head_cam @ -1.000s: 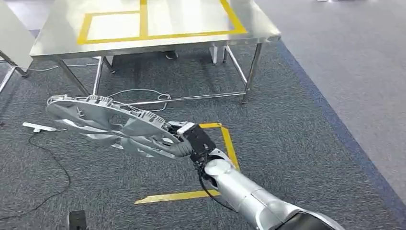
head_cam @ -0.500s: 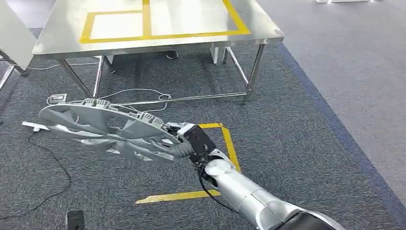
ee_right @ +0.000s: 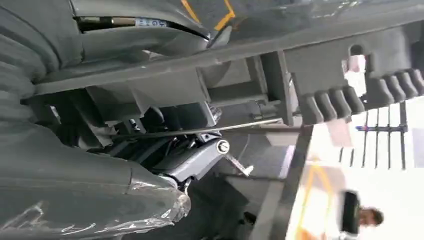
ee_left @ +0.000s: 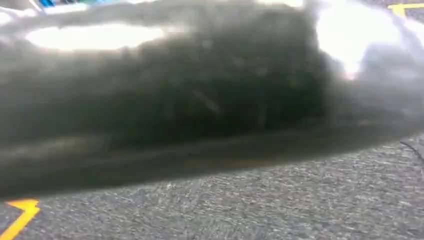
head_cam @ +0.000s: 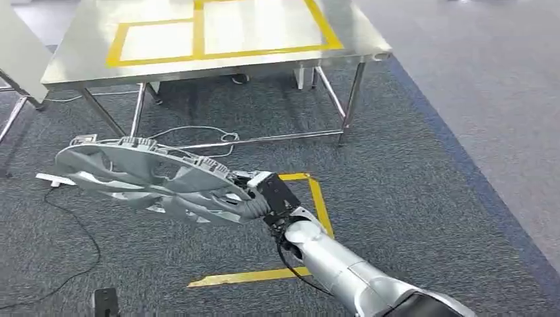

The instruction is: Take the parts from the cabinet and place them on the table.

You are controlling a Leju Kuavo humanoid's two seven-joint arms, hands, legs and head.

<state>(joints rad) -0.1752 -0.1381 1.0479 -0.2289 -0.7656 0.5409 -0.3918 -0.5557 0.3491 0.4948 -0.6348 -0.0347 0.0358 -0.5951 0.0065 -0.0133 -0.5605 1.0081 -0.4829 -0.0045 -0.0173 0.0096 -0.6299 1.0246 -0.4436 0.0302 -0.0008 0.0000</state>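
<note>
The right arm [head_cam: 343, 267] reaches up from the bottom of the head view, stretched out forward and to the left over the grey carpet [head_cam: 409, 198]. At its end the right hand [head_cam: 264, 198] grips the rim of a big round silver part [head_cam: 142, 178], a fan-like wheel with curved blades. The hand is clamped on the part's near edge, and the part sticks out to the left of the hand, held nearly flat and tipped a little. It hangs in the air above the carpet, not on the table.

In the right wrist view the grey thumb [ee_right: 85, 195] and the ribbed cover lie right against the part's grey ribs and teeth [ee_right: 365, 95].

The shiny metal table [head_cam: 218, 63] stands farther ahead, past the part. Yellow tape [head_cam: 198, 33] marks boxes on its top. The part is in front of the table's near edge and lower than it.

Yellow tape lines [head_cam: 317, 198] lie on the carpet beside the hand. A white cable [head_cam: 198, 129] curls on the floor under the table.

The left wrist view is blurred and dark, with carpet at one edge. I cannot tell if the left hand is open or closed.
</note>
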